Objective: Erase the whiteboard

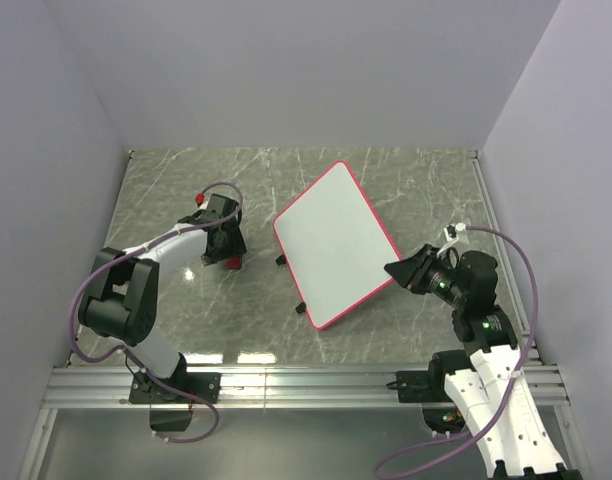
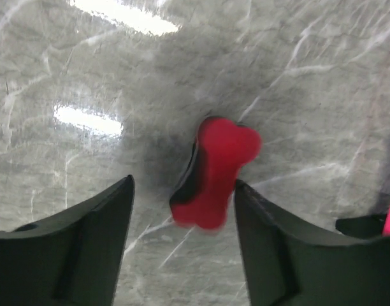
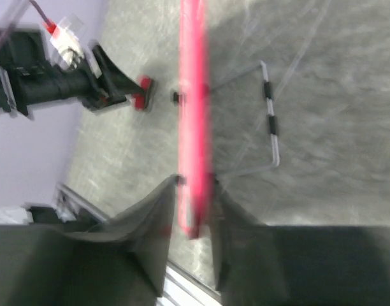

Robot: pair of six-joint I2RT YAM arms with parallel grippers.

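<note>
The whiteboard [image 1: 336, 245], white with a red-pink frame, lies slanted at mid table; its face shows no marks in the top view. My right gripper [image 1: 394, 270] is shut on its right edge. In the right wrist view the frame [image 3: 195, 115] runs edge-on between the closed fingers of that gripper [image 3: 195, 182]. The red-and-black eraser [image 2: 215, 172] lies on the table left of the board [image 1: 232, 263]. My left gripper [image 2: 183, 185] is open, one finger on each side of the eraser, its right finger close to it; it also shows in the top view [image 1: 226, 258].
The table is grey marble [image 1: 406, 180] with purple walls on three sides. A thin wire stand [image 3: 268, 121] shows behind the board. Two black feet [image 1: 282, 260] stick out at the board's left edge. An aluminium rail [image 1: 306, 385] runs along the near edge.
</note>
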